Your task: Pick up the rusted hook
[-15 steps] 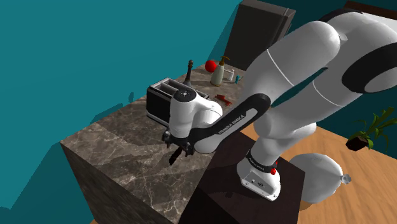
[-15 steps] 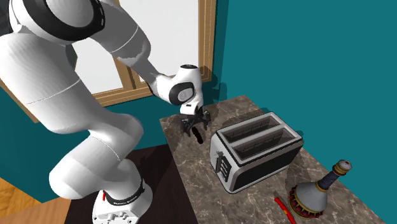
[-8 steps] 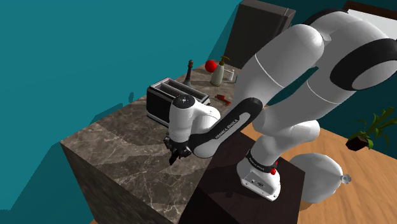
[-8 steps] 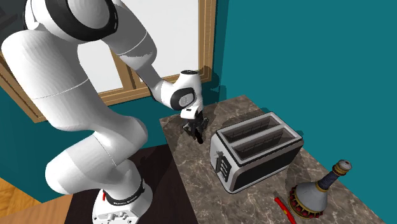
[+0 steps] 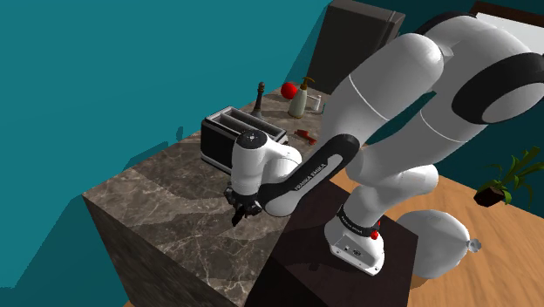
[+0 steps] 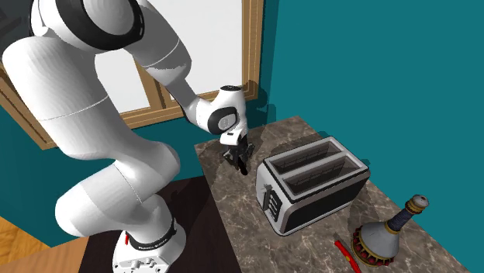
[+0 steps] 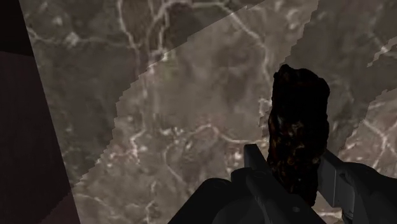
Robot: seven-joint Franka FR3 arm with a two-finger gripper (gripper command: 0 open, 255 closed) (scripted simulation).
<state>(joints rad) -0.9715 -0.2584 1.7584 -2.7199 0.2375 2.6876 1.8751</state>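
Gripper: my gripper [image 7: 291, 167] points down at the counter, closed narrow on the rusted hook [image 7: 298, 121], with a black finger [image 7: 253, 164] against each flank
Rusted hook, position: clasped between my fingers and projecting sideways from them; in the shoulder view it shows just under the gripper [image 5: 241, 206]
Long axis: runs across my fingers and parallel to the countertop, so its free end sticks out sideways from the grip
Relation that governs the next move: the hook lies across my grip, not in line with it; I judge that a straight pull away from the surface is what remains
Tip clearance: I cannot tell whether the free end touches the countertop [image 7: 178, 95]
Countertop: veined brown marble directly beneath the hook, close to the edge that meets my stand [image 5: 305, 262]
Toaster [image 6: 310, 182]: beyond the hook, near but apart from it
Far end: a round-bellied bottle [image 6: 386, 234], well apart from my hand
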